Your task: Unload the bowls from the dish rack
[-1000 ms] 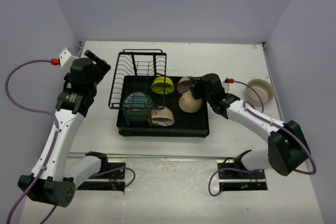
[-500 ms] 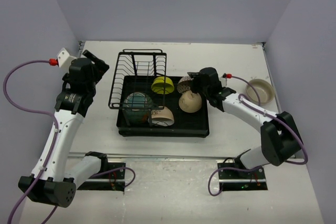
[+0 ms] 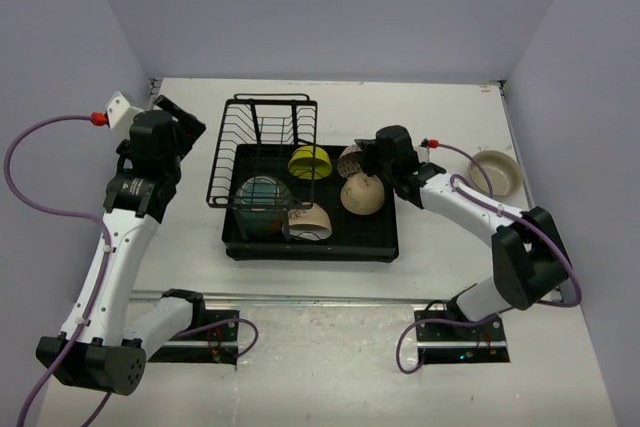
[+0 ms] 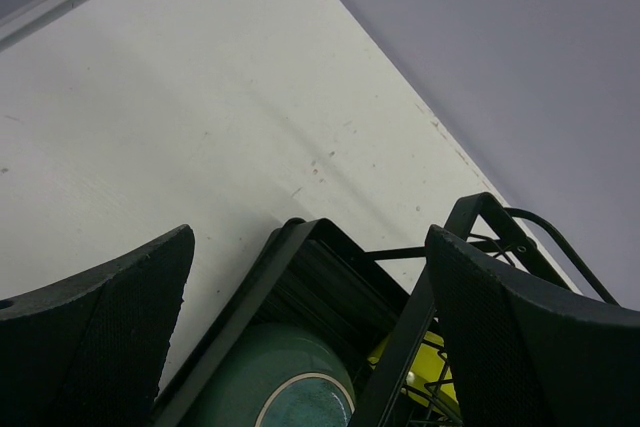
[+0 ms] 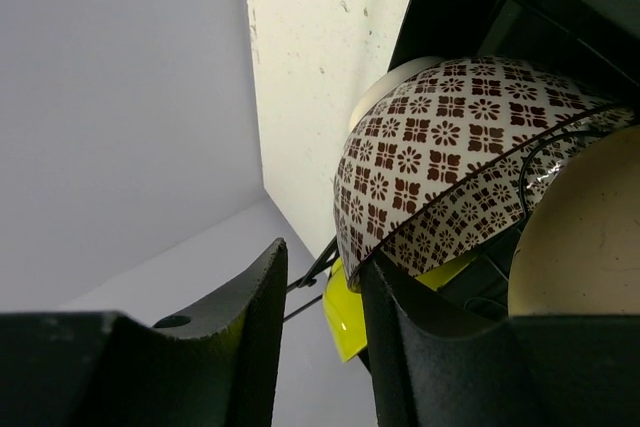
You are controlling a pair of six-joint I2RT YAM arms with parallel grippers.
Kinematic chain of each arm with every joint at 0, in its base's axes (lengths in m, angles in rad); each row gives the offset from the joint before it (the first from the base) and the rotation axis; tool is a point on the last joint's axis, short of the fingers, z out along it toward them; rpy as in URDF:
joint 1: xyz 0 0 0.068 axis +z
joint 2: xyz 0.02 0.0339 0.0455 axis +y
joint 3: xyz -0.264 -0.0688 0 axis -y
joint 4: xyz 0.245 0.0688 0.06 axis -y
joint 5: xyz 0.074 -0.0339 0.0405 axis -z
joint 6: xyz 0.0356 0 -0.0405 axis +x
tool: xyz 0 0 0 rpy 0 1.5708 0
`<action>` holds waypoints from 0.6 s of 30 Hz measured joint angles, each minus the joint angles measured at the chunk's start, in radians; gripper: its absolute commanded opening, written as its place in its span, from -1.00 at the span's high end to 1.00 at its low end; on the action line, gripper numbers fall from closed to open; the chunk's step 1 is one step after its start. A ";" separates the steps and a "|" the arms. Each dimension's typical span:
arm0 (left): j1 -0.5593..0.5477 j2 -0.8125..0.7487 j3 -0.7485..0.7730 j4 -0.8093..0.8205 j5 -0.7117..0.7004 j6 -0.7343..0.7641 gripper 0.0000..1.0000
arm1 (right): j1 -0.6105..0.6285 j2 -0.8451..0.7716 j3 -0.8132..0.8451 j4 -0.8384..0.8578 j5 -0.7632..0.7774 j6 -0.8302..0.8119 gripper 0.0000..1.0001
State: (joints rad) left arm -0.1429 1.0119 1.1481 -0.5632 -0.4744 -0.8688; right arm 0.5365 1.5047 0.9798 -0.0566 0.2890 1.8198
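Bowls are being picked at the rack's right end. The right gripper has its jaws narrow, astride the rim of the brown-patterned bowl, though I cannot tell whether they pinch it. Next it likely needs squeezing, then lifting clear of the smooth cream bowl just beside. Glossy round ceramic leans in the black wire dish rack; one beige bowl stands on the table. The left gripper gapes wide, empty.

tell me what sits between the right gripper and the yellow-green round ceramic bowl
The brown-patterned white ceramic bowl, standing on edge. The top view shows it, with the right gripper on one side and the yellow-green round ceramic bowl on the other.
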 measured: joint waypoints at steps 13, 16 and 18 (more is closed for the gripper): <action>0.019 0.000 0.000 0.000 0.003 0.000 -0.93 | 0.000 0.000 -0.006 -0.024 0.001 0.006 0.54; 0.020 0.000 0.000 0.000 0.005 0.000 -0.93 | 0.000 0.000 -0.014 -0.031 0.001 0.006 0.69; 0.022 0.000 0.000 0.000 0.007 0.000 -0.93 | 0.000 0.000 -0.019 -0.024 0.000 0.011 0.77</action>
State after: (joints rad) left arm -0.1207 1.0122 1.1484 -0.5629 -0.4671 -0.8684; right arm 0.5362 1.5043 0.9604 -0.0811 0.2886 1.8313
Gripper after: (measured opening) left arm 0.965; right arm 0.154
